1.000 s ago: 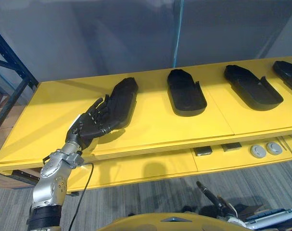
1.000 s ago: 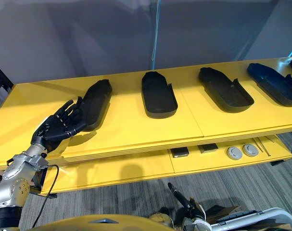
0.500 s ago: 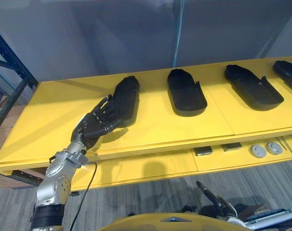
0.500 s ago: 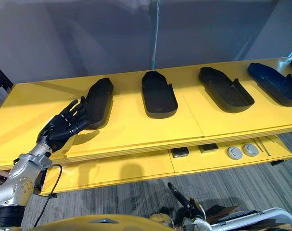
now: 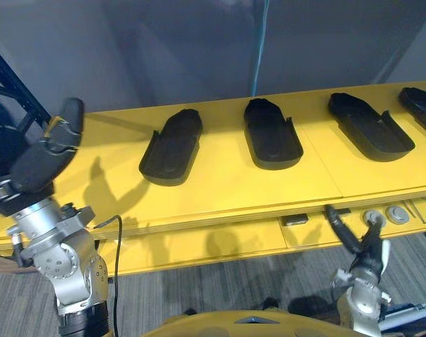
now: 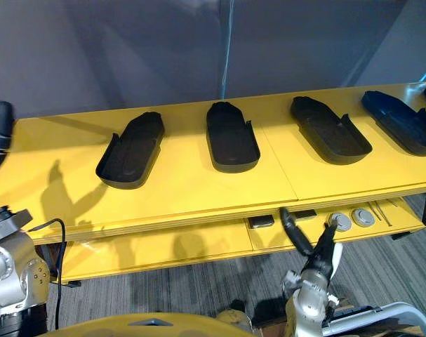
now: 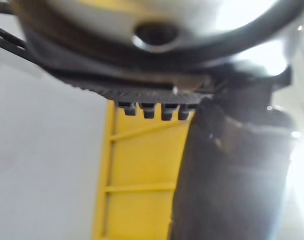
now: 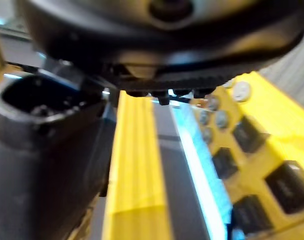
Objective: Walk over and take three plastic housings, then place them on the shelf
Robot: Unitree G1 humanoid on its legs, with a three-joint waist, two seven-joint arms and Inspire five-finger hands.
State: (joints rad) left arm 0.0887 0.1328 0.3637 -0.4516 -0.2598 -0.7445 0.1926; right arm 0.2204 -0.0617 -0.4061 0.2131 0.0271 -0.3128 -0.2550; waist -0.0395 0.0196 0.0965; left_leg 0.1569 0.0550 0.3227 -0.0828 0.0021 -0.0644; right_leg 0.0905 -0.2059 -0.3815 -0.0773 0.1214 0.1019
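Plastic housings lie hollow-up, well apart along yellow shelf, probably for single grabs. Left hand raised off left edge, fingers unreadable. Right hand spread, empty.

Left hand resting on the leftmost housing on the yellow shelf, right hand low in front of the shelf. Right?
Wrong on one point: the left hand is not on the leftmost housing. It is held up to the left of it and apart from it, as the left eye view shows. The right hand is low in front of the yellow shelf.
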